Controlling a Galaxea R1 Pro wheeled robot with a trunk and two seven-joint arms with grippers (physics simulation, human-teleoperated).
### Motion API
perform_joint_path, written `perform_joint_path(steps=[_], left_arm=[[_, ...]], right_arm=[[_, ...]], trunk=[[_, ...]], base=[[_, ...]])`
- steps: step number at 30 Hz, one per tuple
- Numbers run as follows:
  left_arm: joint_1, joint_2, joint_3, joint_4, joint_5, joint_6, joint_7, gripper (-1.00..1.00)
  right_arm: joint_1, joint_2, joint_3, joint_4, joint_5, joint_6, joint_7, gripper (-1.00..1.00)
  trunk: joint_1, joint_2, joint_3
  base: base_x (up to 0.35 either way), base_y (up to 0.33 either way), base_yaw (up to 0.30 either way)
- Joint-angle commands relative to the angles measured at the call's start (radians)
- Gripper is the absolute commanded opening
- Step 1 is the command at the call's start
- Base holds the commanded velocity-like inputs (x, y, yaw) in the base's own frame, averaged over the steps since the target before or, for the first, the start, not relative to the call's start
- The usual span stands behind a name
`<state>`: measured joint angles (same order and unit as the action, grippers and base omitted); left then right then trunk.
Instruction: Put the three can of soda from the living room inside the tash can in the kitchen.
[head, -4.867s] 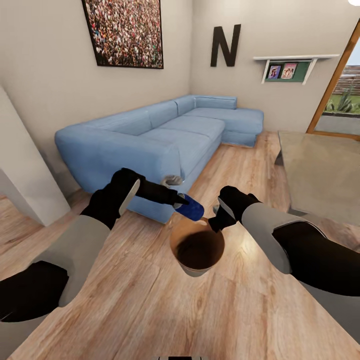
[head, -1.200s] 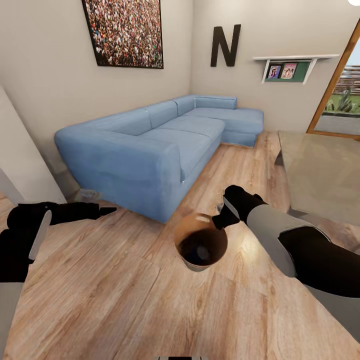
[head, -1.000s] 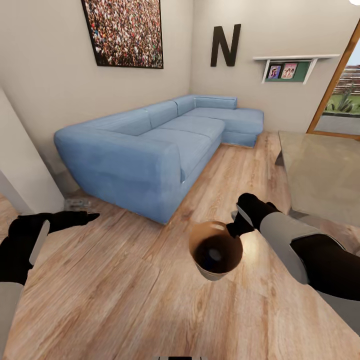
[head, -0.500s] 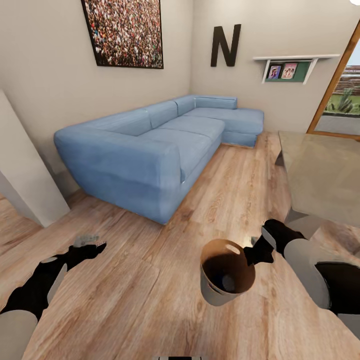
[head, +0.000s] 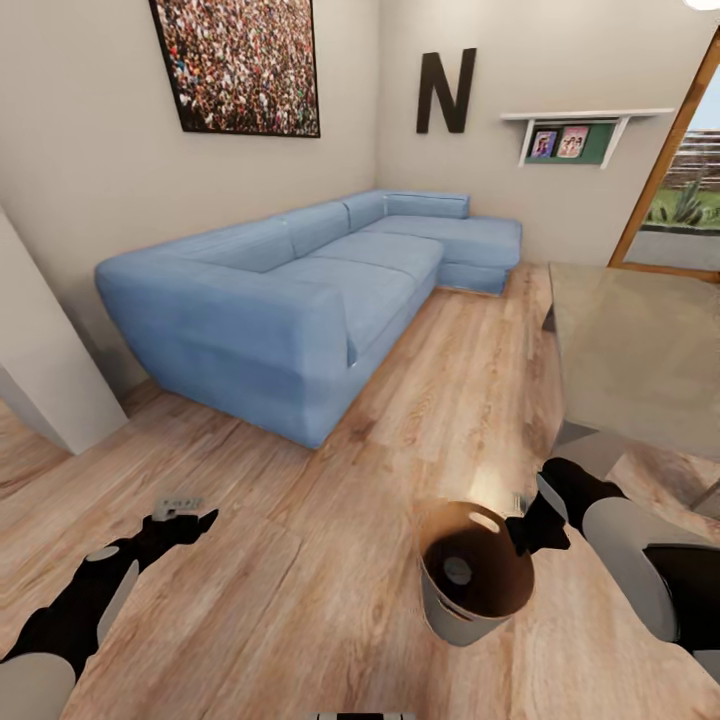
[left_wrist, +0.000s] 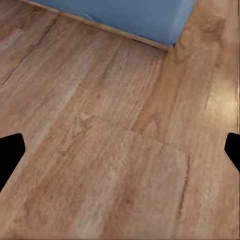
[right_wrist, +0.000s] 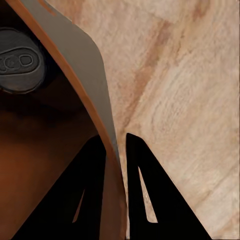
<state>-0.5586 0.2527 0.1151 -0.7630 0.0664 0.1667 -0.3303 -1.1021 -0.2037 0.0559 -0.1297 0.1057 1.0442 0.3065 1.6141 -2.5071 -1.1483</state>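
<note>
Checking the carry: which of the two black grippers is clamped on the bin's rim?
The right gripper: its fingers pinch the tan-brown rim of the light grey bin. The left gripper hangs open over bare wood floor.

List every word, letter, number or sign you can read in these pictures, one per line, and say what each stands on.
"N": one large black letter mounted on the wall above the blue sofa.
Embossed marks on the grey can top inside the trash can: too blurred to read.
Two small pictures on the wall shelf: too small to read.
Crowd poster: no text legible.
</note>
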Motion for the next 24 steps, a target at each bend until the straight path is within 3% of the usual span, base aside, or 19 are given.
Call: perform_joint_path(steps=[1,10,17,24], left_arm=[[0.0,-0.001,0.0,0.007,0.0,-0.007,0.0,1.0],[0.002,-0.001,0.0,0.015,0.002,-0.015,-0.001,1.0],[0.02,-0.001,0.001,0.015,0.008,-0.018,0.0,1.0],[0.023,-0.001,0.002,0.014,0.006,-0.034,0.001,1.0]], right_arm=[[0.008,-0.001,-0.015,-0.001,-0.028,0.003,0.005,-1.0],[0.021,-0.018,-0.016,0.0,-0.029,-0.014,-0.008,-1.0],[0.028,-0.029,-0.017,-0.001,-0.029,-0.015,-0.007,-1.0],[0.03,-0.029,-0.018,0.0,-0.029,-0.015,-0.007,-1.0]], trunk=[[0.0,0.0,0.0],[0.0,0.0,0.002],[0.0,0.0,0.004],[0.0,0.0,0.007]], base=[[0.0,-0.305,0.0],[0.0,-0.296,-0.122],[0.0,-0.074,-0.235],[0.0,-0.223,-0.241]])
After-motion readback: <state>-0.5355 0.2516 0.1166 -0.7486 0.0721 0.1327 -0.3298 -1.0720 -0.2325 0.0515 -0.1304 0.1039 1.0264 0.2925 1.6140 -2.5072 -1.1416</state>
